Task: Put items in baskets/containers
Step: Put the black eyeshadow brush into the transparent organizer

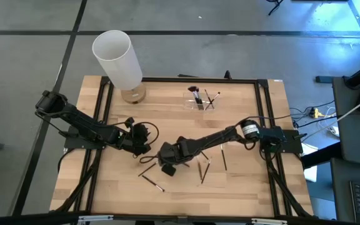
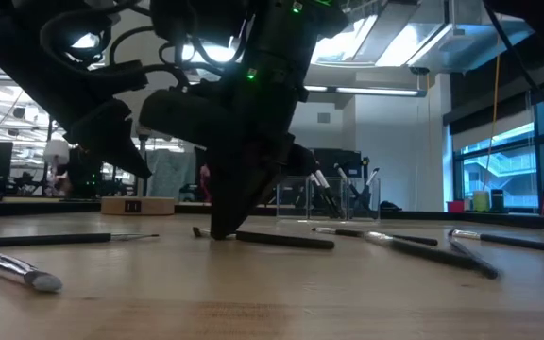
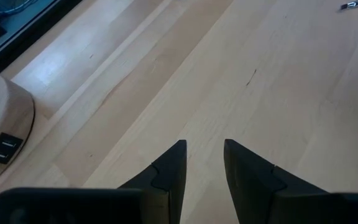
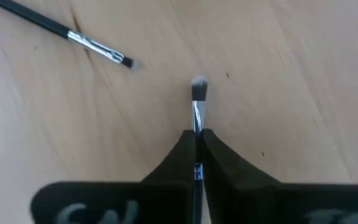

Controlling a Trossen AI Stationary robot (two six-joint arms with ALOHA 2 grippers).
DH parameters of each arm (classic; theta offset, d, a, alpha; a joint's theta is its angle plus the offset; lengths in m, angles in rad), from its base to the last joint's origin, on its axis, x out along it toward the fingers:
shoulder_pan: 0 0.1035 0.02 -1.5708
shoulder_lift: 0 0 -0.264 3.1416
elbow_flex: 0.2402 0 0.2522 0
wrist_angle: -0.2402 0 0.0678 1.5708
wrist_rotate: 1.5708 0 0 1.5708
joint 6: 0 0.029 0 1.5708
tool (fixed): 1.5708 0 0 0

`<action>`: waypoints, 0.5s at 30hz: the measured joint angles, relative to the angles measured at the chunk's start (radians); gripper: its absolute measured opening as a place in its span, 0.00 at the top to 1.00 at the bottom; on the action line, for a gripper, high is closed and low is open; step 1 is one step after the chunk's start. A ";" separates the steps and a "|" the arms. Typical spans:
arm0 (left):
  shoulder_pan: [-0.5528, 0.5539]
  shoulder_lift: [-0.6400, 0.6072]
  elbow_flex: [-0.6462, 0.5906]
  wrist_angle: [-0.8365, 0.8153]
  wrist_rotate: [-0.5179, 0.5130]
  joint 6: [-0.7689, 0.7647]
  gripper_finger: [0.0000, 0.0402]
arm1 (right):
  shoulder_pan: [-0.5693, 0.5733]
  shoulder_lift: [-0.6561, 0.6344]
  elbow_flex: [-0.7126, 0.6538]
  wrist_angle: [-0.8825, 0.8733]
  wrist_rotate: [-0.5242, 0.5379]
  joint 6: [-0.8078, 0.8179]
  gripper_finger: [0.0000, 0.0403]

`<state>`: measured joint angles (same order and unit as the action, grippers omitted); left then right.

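Several thin black makeup brushes (image 1: 203,170) lie flat on the wooden table (image 1: 242,187). The clear organizer (image 1: 202,102) stands at the far middle with a few brushes upright in it. My right gripper (image 4: 196,134) is down at the table's middle (image 1: 166,167), shut on one silver-ferruled brush (image 4: 197,106). Another brush (image 4: 98,46) lies just beyond it. My left gripper (image 3: 204,152) hovers open over bare wood left of centre (image 1: 144,145), with nothing between its fingers. My right gripper pinches the brush between its two fingers, on the silver ferrule (image 4: 196,123). The fingers come steeply from above and stand across the brush. Its head (image 4: 199,87) sticks out past the fingertips, and the brush (image 2: 281,240) lies along the tabletop.
A tall white cylinder (image 1: 117,57) on a small round brownish base stands at the far left. A black frame (image 1: 264,125) borders the table's sides. Loose brushes lie near the front edge (image 2: 17,269) and to the right (image 2: 423,247).
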<state>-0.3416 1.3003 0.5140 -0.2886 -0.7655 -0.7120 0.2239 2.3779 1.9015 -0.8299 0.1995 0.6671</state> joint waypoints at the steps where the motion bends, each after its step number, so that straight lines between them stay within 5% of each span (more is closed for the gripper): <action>1: 0.000 0.000 0.000 0.000 0.000 0.000 0.75 | -0.004 0.000 0.000 -0.003 -0.013 -0.005 0.97; 15: 0.000 0.000 0.000 -0.004 0.005 0.000 0.75 | -0.012 -0.038 -0.005 -0.003 -0.027 -0.071 0.96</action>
<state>-0.3416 1.3003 0.5144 -0.2926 -0.7605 -0.7120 0.2124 2.3404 1.8966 -0.8329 0.1720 0.5959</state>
